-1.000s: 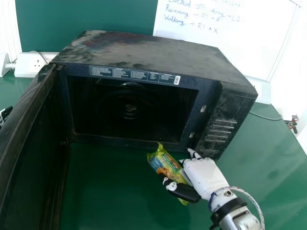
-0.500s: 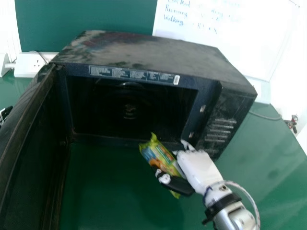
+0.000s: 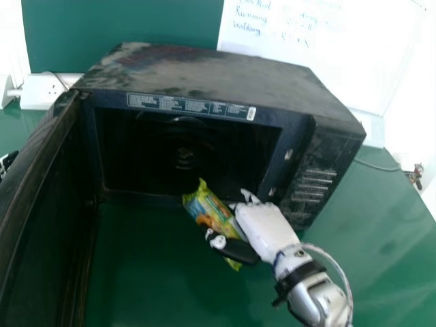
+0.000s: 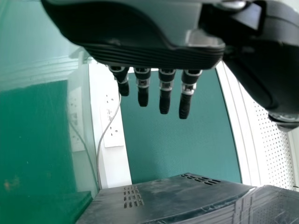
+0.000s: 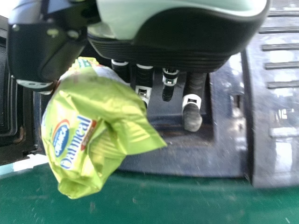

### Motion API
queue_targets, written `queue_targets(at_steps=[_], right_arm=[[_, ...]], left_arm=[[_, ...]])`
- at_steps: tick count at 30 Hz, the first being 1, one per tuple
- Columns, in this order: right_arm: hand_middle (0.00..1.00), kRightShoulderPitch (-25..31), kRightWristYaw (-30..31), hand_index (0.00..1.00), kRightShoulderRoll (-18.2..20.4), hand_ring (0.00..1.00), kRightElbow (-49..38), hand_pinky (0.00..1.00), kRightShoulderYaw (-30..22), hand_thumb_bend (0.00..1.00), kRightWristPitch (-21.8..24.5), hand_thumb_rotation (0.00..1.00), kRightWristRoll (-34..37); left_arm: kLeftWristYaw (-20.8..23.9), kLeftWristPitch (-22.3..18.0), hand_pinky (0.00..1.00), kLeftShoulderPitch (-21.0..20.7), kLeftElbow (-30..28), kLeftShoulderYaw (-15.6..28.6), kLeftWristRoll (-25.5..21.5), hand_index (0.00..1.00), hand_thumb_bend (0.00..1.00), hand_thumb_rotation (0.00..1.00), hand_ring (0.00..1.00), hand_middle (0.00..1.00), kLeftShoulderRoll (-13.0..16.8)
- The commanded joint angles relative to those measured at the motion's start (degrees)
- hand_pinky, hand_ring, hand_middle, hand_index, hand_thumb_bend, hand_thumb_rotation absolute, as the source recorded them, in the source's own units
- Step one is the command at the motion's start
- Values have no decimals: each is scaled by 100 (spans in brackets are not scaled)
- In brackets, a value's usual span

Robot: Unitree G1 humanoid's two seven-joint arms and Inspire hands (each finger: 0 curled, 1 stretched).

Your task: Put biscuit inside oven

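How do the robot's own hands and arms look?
The right robot hand is white-backed with a dark thumb; behind it are a black cuff, pale looping cable and silvery forearm. The left robot hand has a pale shell and black fingers with silvery bands.

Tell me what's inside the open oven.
Inside the oven, a faint round shape shows at the back. The biscuit pack, in the right hand, covers part of the opening's lower edge and whatever lies behind; the corners are too dark.

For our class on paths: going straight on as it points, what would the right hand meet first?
The right hand would probably meet the oven's inside wall first, though depth is unclear.
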Motion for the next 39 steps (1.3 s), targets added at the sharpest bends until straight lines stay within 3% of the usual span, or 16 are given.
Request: queue_targets(at_steps=[1,15,22,28,39], right_arm=[[46,-169,-114,48,53,16,93,10,42,52,-2,0,3],[46,-1093,-55,48,280,16,628,10,181,52,253,0,28],[46,-1594,-78,48,352,15,950,10,322,52,330,0,-79],[46,-1971,-149,48,425,16,1442,10,423,52,416,0,-93],[46,-2746,-666,48,529,15,2865,10,468,52,410,0,162]], left_arm=[[-14,-68,100,39,39,54,-46,83,95,91,87,88,-29],[41,-43,100,61,-6,44,-1,83,90,83,87,87,-51],[37,-76,87,69,-14,35,-6,80,89,77,83,84,-64],[-9,-68,86,57,0,24,-27,80,85,72,82,83,-59],[0,-91,89,51,7,25,-23,82,87,76,83,84,-76]])
